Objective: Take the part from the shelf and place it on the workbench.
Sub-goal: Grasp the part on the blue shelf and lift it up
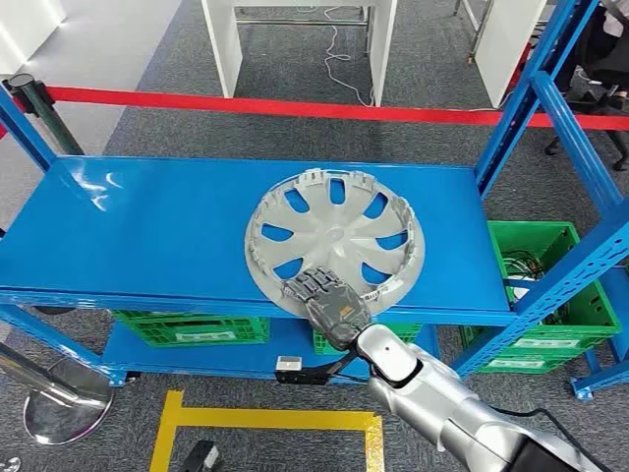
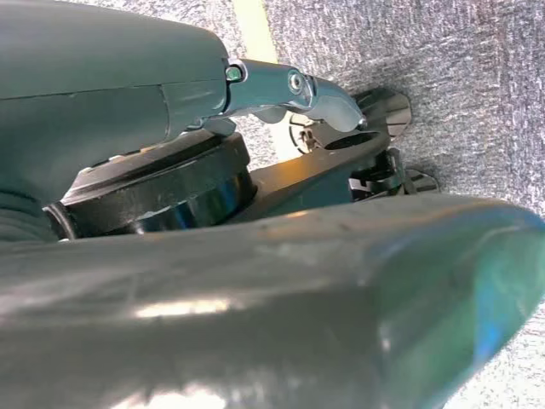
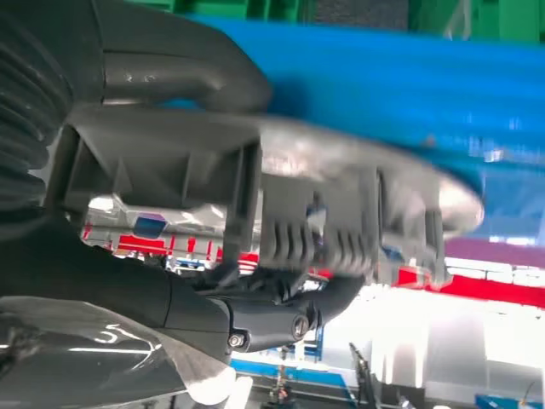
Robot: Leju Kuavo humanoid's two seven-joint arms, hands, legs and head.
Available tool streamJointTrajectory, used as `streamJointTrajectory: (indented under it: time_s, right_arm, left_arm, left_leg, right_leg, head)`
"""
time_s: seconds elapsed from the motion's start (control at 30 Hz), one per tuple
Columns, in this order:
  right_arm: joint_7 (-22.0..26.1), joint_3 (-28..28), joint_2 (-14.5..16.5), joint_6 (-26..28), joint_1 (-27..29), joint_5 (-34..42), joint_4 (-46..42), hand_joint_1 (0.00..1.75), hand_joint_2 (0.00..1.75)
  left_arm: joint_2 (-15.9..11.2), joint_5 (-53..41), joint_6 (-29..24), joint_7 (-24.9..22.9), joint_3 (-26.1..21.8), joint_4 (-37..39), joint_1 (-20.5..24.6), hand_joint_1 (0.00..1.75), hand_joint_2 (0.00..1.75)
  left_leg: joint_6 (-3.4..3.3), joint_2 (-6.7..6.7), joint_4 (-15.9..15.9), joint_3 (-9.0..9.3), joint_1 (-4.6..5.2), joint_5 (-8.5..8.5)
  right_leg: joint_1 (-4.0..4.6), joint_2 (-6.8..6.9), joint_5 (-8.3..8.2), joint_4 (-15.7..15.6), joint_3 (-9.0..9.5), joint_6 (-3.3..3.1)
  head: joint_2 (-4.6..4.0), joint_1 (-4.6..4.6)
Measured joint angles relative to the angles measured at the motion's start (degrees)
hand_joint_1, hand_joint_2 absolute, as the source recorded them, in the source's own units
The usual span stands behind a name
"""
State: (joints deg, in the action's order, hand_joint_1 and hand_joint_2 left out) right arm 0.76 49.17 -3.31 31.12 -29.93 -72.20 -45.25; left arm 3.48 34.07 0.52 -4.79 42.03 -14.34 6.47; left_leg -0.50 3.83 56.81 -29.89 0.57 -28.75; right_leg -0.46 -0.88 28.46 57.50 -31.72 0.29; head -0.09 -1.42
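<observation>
The part is a silver hubcap (image 1: 334, 236), held tilted over the upper blue shelf board (image 1: 148, 236), right of its middle. My right hand (image 1: 326, 305) is at the hubcap's near rim with its fingers laid over the edge. In the right wrist view the ribbed rim of the hubcap (image 3: 321, 196) sits between the thumb (image 3: 192, 77) on one face and the dark fingers (image 3: 263, 319) on the other, so the hand grips it. My left hand (image 2: 257, 298) hangs over grey carpet, fingers apart and holding nothing.
Blue shelf uprights (image 1: 563, 128) rise at the right. Green crates (image 1: 193, 329) (image 1: 548, 295) stand on the lower level and beside the shelf. Red barrier tape (image 1: 297, 106) runs behind it. A stanchion base (image 1: 67, 403) and yellow floor tape (image 1: 267, 421) lie in front.
</observation>
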Motion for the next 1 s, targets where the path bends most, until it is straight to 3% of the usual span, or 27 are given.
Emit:
streamJointTrajectory:
  time_s: [0.53,0.8,1.0]
  right_arm:
    - [0.4,0.0,-0.3,3.5,1.6,1.2,-6.0,1.75,1.75]
    - [0.2,-1.2,-1.3,7.8,5.1,-3.0,-13.7,1.75,1.75]
    - [3.7,-6.2,-1.6,8.0,10.1,-8.0,-23.1,1.75,1.75]
  left_arm:
    - [0.1,-0.8,-1.1,1.6,0.0,0.0,-0.1,0.00,0.00]
    - [0.3,-1.3,-2.2,3.7,0.1,0.0,-0.2,0.00,0.00]
    - [0.4,-2.8,-4.5,6.5,0.2,0.0,-0.2,0.00,0.00]
  left_leg:
    - [0.00,0.00,0.0,0.01,0.01,0.00]
    - [0.00,-0.01,0.0,0.01,0.01,0.00]
    - [0.00,-0.01,0.0,-0.01,0.00,0.00]
  right_leg:
    - [0.00,-0.02,0.00,0.0,-0.02,0.00]
    - [0.00,-0.02,0.00,0.0,-0.02,0.00]
    - [0.00,-0.02,0.00,0.0,-0.04,0.00]
  head:
    - [0.00,-0.01]
    - [0.00,-0.01]
    - [0.00,-0.01]
